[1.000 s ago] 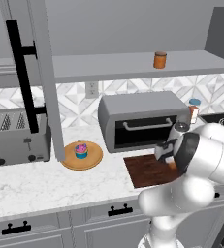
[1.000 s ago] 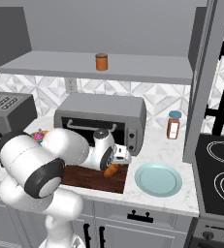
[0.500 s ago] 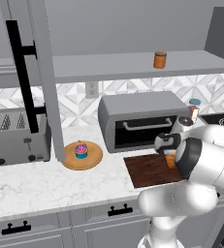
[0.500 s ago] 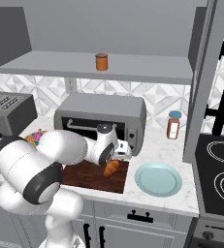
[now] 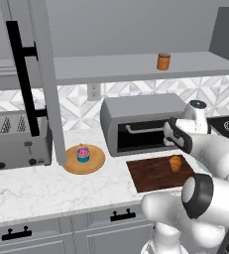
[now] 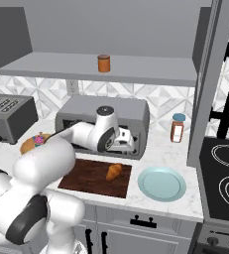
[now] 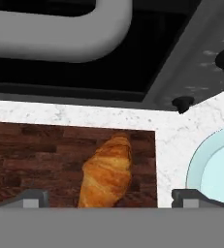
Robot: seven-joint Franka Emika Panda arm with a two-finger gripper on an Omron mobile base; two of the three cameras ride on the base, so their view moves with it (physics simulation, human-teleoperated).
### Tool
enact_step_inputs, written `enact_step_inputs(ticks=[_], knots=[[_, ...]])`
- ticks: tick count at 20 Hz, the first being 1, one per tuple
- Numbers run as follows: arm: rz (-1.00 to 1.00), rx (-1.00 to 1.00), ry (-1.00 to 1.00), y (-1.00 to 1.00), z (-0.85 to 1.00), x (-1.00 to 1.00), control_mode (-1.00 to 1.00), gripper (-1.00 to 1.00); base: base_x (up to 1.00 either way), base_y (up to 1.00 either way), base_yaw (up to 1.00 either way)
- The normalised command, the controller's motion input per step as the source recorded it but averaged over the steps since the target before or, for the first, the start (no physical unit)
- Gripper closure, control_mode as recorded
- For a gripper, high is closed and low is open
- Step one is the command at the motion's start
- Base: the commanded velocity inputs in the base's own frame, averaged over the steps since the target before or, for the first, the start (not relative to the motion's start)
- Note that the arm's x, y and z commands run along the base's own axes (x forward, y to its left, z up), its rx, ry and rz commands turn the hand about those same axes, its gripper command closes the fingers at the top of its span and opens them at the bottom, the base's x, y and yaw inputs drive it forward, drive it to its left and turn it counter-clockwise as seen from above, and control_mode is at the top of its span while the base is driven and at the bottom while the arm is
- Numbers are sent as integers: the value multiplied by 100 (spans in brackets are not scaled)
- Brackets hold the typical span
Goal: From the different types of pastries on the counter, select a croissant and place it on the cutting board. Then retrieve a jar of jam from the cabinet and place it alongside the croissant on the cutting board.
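Left base view: my arm reaches across in front of the toaster oven, with the gripper hanging above the cutting board. The croissant lies free on the board's right end, just below the hand and apart from it. The jam jar stands on the open shelf above the oven, well up and slightly left of the hand.

Right base view: the croissant rests on the cutting board near its right edge, just left of the pale blue plate. The gripper sits above it against the oven front. The jam jar is on the shelf overhead, so I judge the next move climbs up, away from the board.

Hand view: the croissant lies between and beyond my two fingertips, which stand spread wide and hold nothing. Its long axis runs away from the camera, tilted slightly right. The cutting board shows under it, with the plate to the right.
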Motion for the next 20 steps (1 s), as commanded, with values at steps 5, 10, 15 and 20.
enact_step_inputs(ticks=[5,10,15,20], knots=[[-7,9,12,0,99,-51,-100,-100,0,0,0],[-17,15,5,0,100,-67,-100,-100,0,0,0],[-30,11,0,0,96,-77,-100,-100,0,0,0],[-29,1,-6,2,98,-61,-100,-100,0,0,0]])
